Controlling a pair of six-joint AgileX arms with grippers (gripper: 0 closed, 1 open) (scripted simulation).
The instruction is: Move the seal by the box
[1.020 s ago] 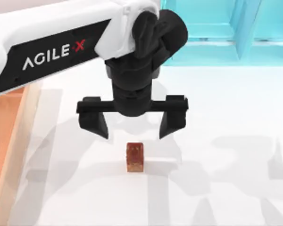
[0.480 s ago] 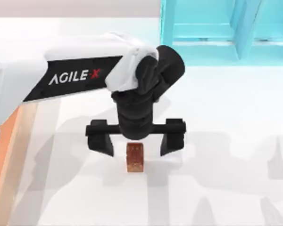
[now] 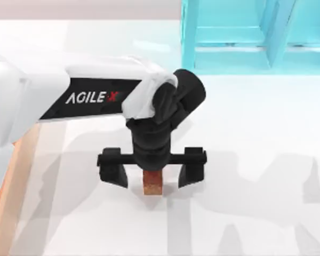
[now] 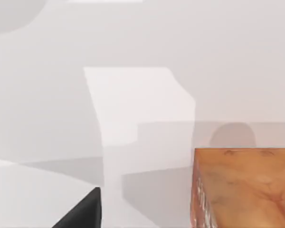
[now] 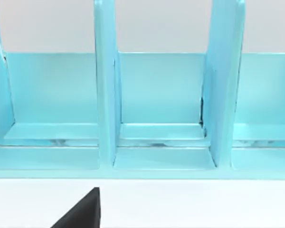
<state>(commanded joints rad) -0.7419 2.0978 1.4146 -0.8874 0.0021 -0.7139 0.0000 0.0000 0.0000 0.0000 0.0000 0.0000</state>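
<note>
Left gripper (image 3: 152, 175) stands wide astride the seal (image 3: 153, 185); if you close off-centre, one finger could tip it.

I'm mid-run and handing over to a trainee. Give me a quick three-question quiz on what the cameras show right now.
1. True or false: the left end effector has its fingers shut tight on the seal.
2. What lies at the top view's left edge? A) a wooden box B) a metal bowl C) a blue bin
3. Fill in: the cyan shelf unit faces the ____ wrist camera.

Key
1. False. The fingers stand open, one on each side of the seal, with gaps showing in the top view.
2. A, the box, with only its tan rim and orange inside in sight.
3. right
</note>
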